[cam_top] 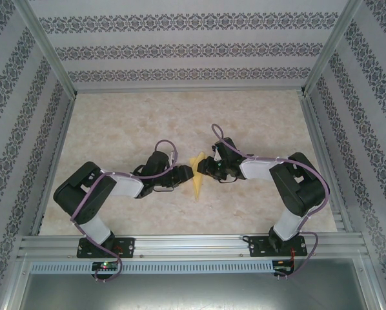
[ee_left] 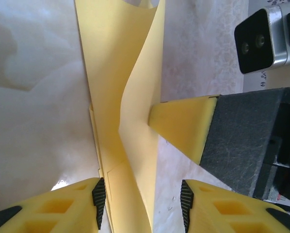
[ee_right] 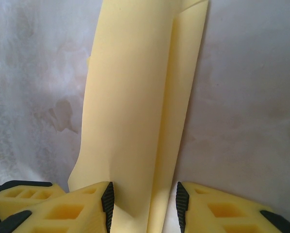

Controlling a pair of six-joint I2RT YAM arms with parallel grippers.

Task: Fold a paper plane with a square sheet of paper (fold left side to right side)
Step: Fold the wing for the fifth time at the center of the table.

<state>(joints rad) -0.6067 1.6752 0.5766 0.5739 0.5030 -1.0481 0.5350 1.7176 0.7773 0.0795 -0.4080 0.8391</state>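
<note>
Where the two black arms meet at the centre of the overhead frame, we see a slim yellow paper plane (cam_top: 197,177) lying on the pale marbled table (cam_top: 128,123). Its broad end is toward the top of the frame and its point toward the bottom. The left gripper (cam_top: 187,173) reaches it from the left and the right gripper (cam_top: 204,168) from the right, both tips right against the paper.

From the left wrist camera, the paper plane (ee_left: 116,73) runs from bottom centre to the top of the frame, with one flap lifted and curling. The left gripper (ee_left: 142,201) has its yellow fingers apart at the bottom edge. Bare table shows between the paper and the right-hand pad (ee_left: 185,204), so nothing is clamped. At right centre, a yellow fingertip (ee_left: 181,124) of the right gripper touches the raised flap.

From the right wrist camera, the paper plane (ee_right: 130,97) rises through the middle of the frame in long folded layers. The right gripper (ee_right: 144,204) has its fingers apart at the bottom edge, with paper filling the gap between them. We cannot tell whether they pinch it.
</note>
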